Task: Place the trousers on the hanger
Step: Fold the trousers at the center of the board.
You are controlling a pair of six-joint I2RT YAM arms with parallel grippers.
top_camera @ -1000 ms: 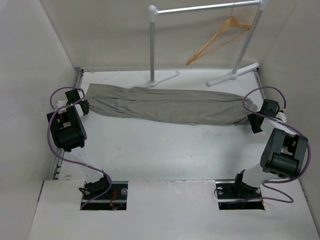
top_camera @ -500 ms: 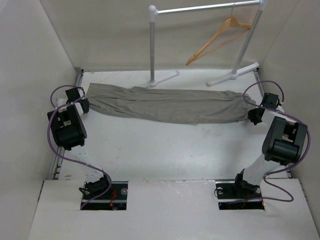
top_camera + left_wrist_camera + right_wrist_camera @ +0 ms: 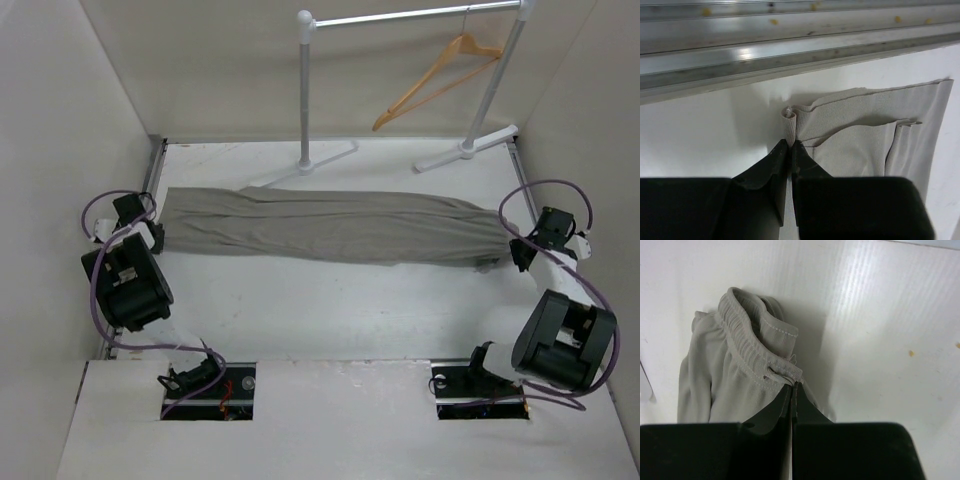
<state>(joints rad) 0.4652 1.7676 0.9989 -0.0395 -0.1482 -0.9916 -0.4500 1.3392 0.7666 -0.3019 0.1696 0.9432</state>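
One pair of soft grey-taupe cloth trousers (image 3: 330, 225) lies stretched flat across the white table (image 3: 330, 310), running from the left arm to the right arm, with the leg ends on the left and the gathered elastic waistband on the right. Two black two-finger grippers hold it, one at each end. The left gripper (image 3: 158, 236) is pinched tight on a small fold at the corner of a leg hem, its fingertips (image 3: 784, 150) pressed together with only the cloth between them. The right gripper (image 3: 516, 256) is likewise clamped narrow on the waistband edge, which bunches up just beyond its tips in the right wrist view. One light tan wooden triangular hanger (image 3: 435, 80) with a lower crossbar hangs tilted by its thin metal hook from the single white-and-silver metal clothes rail (image 3: 410, 17) at the back of the table, well apart from the garment. The rail has two uprights, and the left upright's foot (image 3: 318, 160) lies just beside the far edge of the trousers. A purple cable (image 3: 540, 195) loops along each arm, two in all. A bare aluminium strip (image 3: 790, 45) runs along the table's left edge, near the left gripper.
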